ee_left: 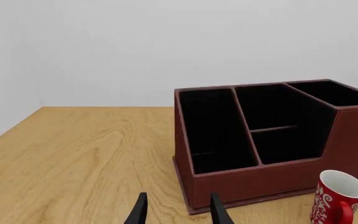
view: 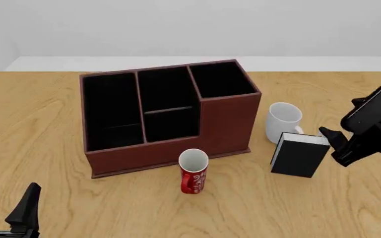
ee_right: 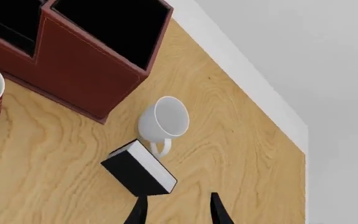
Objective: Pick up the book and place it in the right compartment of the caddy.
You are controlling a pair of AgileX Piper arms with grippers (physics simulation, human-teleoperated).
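Note:
The black book [view: 299, 157] with white page edges stands upright on the table, just in front of a white mug [view: 283, 120]. My right gripper [view: 334, 146] hovers open right beside the book's right side, with nothing between its fingers. In the right wrist view the book [ee_right: 136, 170] sits just ahead of the gripper [ee_right: 177, 210], off to one finger's side. The reddish-brown caddy [view: 225, 124] stands mid-table; its right compartment [view: 220, 79] is the tall square one. My left gripper [view: 8, 199] rests open near the front left edge, far from the book.
A red patterned mug [view: 194, 172] stands in front of the caddy's front wall. The white mug [ee_right: 163, 119] touches or nearly touches the book. The table's back edge [ee_right: 294, 140] runs some way behind the mug. The left wrist view shows the caddy [ee_left: 253, 182] and the red mug [ee_left: 337, 196].

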